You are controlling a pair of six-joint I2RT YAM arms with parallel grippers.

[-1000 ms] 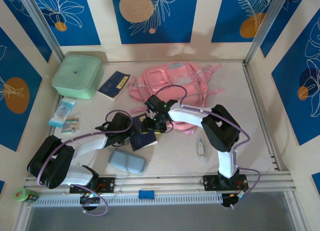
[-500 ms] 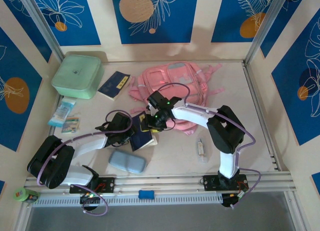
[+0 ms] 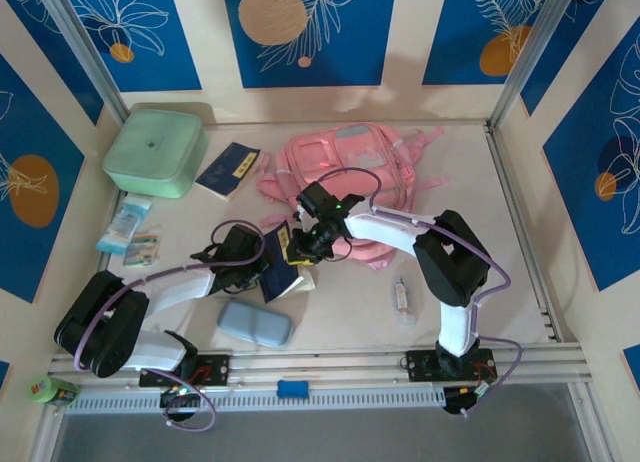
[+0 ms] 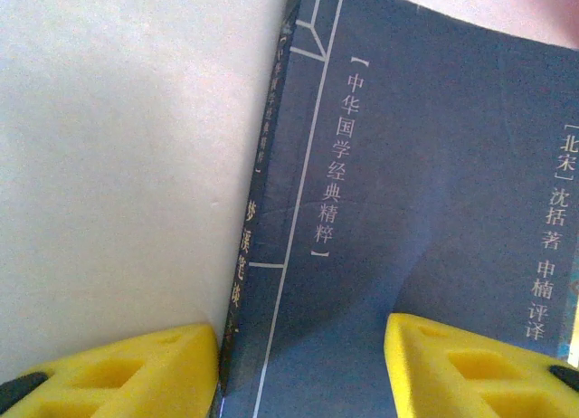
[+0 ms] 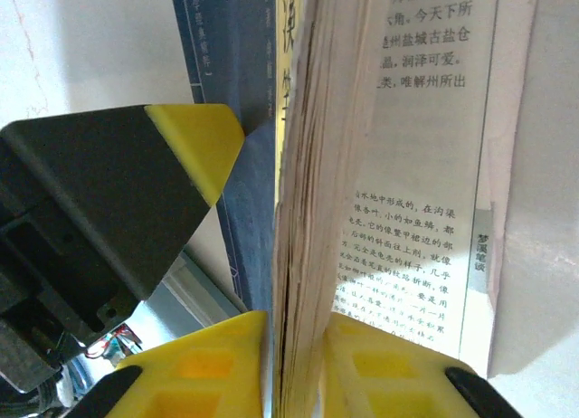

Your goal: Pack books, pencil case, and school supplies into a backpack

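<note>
A: Right gripper [image 5: 294,355], entry?

B: Jaws clamped on a sheaf of pages of the navy book [image 5: 242,65], pinched at the page edges. The two yellow fingers [image 5: 213,368] have the paper tight between them. The book is opened: a printed page shows to the right of the pinch, and the blue cover is to the left.

A: Left gripper [image 4: 298,346]?

B: Jaws apart, straddling the spine edge of the same book. One finger is over the bare table [image 4: 109,147] and the other is over the cover. The view is too close to tell whether that pad presses on the cover. From the right wrist, one of its yellow tips sits just beside the blue cover.

A: Position from above?

B: The book is mid-table, just in front of the backpack [image 3: 345,167]. The right gripper is at its right edge and the left gripper at its near-left side.

A: Backpack?

B: It lies flat at the rear centre with its straps spread to the right.

A: Remaining items?

B: The pencil case [image 3: 254,323] lies near the front rail beside the left arm, with nothing touching it. The wrapped stick [image 3: 402,298] lies alone beside the right arm. The second navy book [image 3: 228,169] lies between the green box [image 3: 152,152] and the backpack. The pale packets [image 3: 128,227] are at the left, in front of the box.
</note>
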